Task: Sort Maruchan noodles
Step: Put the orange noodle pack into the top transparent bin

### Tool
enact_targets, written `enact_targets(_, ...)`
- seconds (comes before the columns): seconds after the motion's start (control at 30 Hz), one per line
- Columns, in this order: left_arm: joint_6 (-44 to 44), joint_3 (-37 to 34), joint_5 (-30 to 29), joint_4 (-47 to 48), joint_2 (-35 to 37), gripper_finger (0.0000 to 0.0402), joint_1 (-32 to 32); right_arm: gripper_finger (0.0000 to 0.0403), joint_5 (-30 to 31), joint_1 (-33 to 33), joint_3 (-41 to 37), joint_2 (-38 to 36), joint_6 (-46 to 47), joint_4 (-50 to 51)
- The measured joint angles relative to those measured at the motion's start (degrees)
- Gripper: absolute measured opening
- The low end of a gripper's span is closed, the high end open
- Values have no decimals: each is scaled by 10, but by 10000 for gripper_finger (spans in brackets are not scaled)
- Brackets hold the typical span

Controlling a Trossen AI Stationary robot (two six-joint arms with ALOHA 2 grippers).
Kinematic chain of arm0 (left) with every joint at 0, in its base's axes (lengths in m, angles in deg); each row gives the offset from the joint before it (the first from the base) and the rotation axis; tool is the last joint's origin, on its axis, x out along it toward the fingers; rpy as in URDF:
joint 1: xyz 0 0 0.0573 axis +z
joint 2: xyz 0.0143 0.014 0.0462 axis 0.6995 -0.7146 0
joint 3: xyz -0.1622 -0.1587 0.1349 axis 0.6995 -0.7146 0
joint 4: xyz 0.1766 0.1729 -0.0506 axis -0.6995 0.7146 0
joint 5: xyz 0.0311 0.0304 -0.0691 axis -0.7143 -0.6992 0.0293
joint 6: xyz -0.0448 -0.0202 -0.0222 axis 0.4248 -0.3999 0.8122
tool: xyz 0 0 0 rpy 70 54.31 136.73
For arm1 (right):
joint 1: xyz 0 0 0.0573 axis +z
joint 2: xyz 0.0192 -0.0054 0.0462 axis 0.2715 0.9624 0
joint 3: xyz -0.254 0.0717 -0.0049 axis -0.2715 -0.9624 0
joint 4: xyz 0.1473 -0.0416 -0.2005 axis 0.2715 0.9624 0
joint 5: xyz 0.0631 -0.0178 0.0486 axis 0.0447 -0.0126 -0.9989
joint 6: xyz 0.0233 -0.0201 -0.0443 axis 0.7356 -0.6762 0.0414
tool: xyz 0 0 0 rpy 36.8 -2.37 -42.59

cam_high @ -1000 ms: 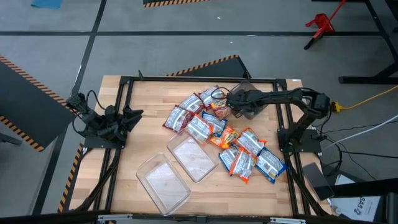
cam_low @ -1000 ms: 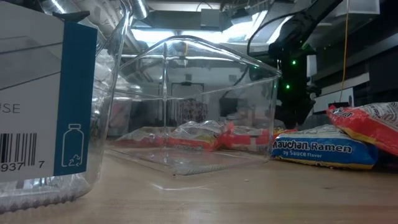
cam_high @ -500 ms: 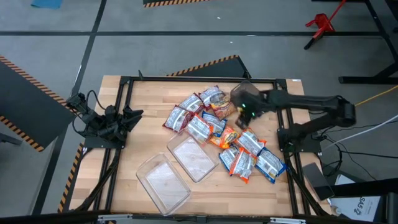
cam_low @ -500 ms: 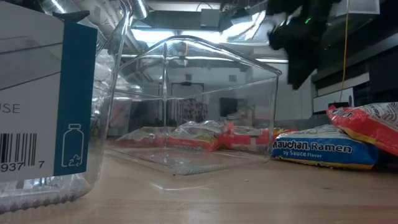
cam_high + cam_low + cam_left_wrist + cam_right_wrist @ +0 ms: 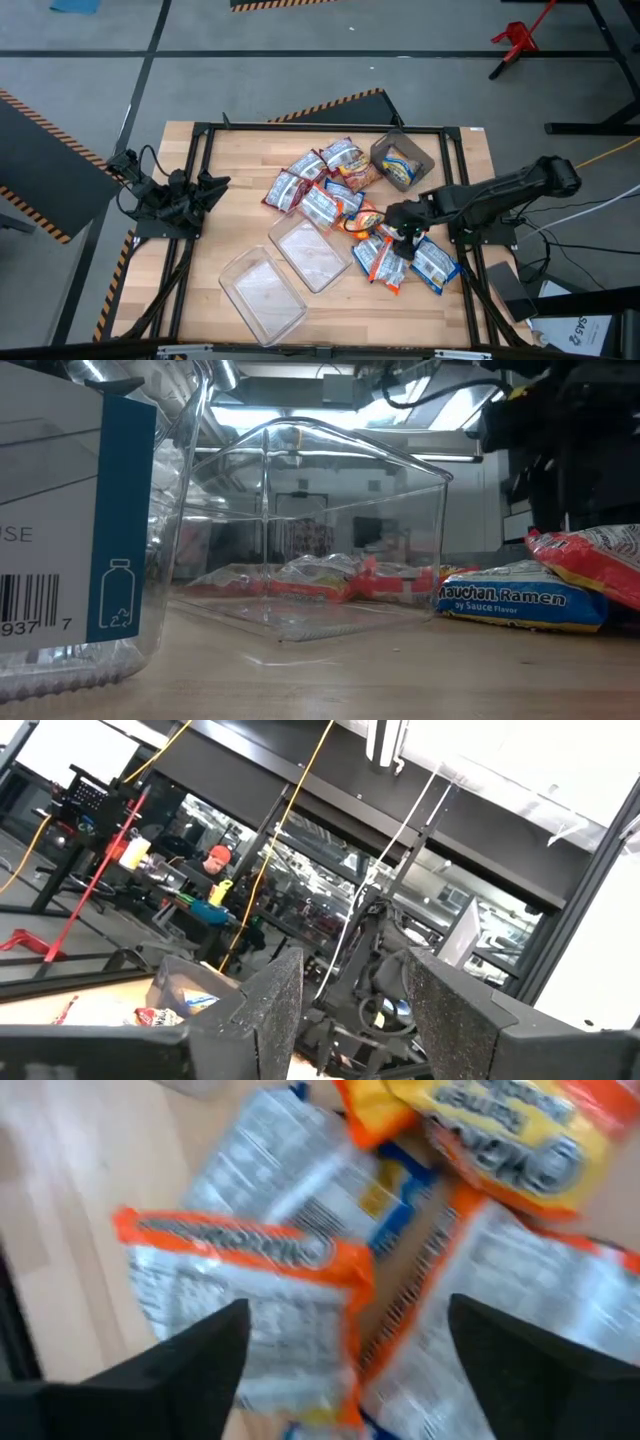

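While hovering over the near-right heap, treat the right tool (image 5: 400, 228) as ready but uncommitted: fingers (image 5: 190, 1365) spread wide, nothing pinched between them.

Nearest on the bench (image 5: 230, 160), at near centre: the nearer clear tub (image 5: 262, 290), with the farther clear tub (image 5: 312, 255) just behind and to the right, no packet visible in either.

Just right of those, the near heap (image 5: 405, 262) of Maruchan noodles. Orange-edged and blue-edged packets overlapping one another, directly beneath the right tool.

- Pick one packet only, preferably the topmost.
- Lower straight down and close across a short crinkly edge rather than the flat middle, to guard against slipping on slick film and against dragging an overlapping neighbour along.
- Seen from the right wrist: an orange-trimmed packet (image 5: 240, 1300) by one finger, a second orange-edged packet (image 5: 520, 1300) by the other. Centre over one before descending.
- Check the colour first, then carry to the matching tub.

Farther back, mid-bench, the far heap (image 5: 320, 185) of red and orange packets, touching and overlapping.

Farthest, toward the far right, a dark grey tub (image 5: 385, 152) holding one packet with blue and yellow showing (image 5: 400, 168).

Off at the left edge of the bench, the left tool (image 5: 213, 186) — fingers apart, empty, well away from every packet. Leave it be.
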Motion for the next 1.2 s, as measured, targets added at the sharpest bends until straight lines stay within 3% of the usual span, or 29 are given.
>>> enact_targets(0.13,0,0,-1,0,0,172,0,372,-6,0,-28,0,-16,-41)
enact_targets(0.23,0,0,-5,0,0,172,0,379,-8,0,-50,0,-18,-56)
enact_targets(0.63,-5,0,-26,0,0,172,0,330,-47,0,-88,0,-29,-139)
enact_targets(1.03,-1,0,-26,2,0,172,0,219,-72,0,-85,75,-51,-155)
enact_targets(1.2,0,0,-30,2,0,172,0,115,-76,0,-71,79,-51,-144)
